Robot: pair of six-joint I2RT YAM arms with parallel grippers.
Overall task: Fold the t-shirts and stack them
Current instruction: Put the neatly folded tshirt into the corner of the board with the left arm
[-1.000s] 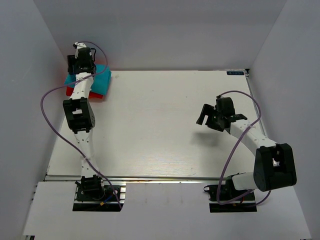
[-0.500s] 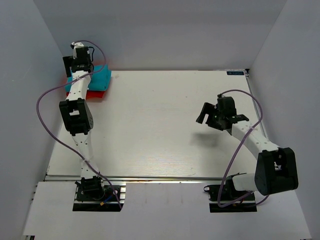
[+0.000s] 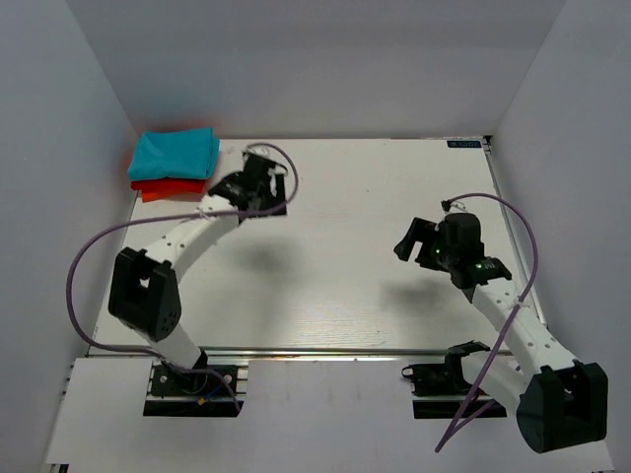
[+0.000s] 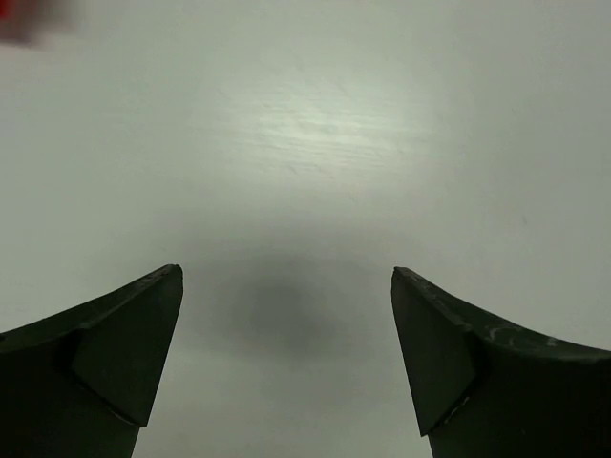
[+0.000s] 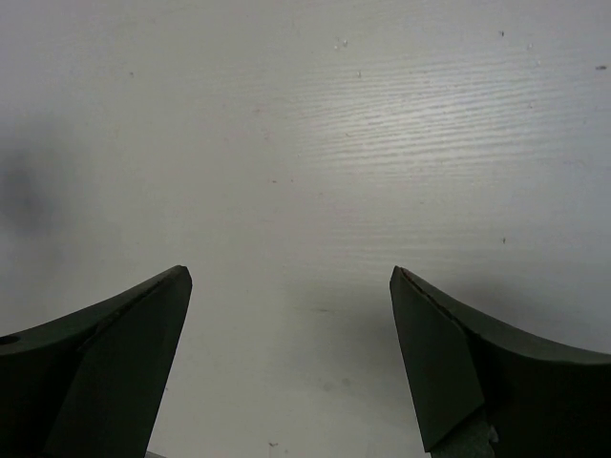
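Am pulling left fingers (image 3: pixel 254 187) away from stack, spread, empty. Teal t-shirt (image 3: pixel 175 153) sitting folded atop red t-shirt (image 3: pixel 166 187) at far-left tabletop (image 3: pixel 345 197) corner. Right fingers (image 3: pixel 408 241) spread, hovering. Judging task finishing.

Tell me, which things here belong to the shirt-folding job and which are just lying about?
Job: teal t-shirt, folded, lying on the red t-shirt at the table's far left corner; left gripper and right gripper, both open, empty.
Merely there: white table, purple cables on the arms.
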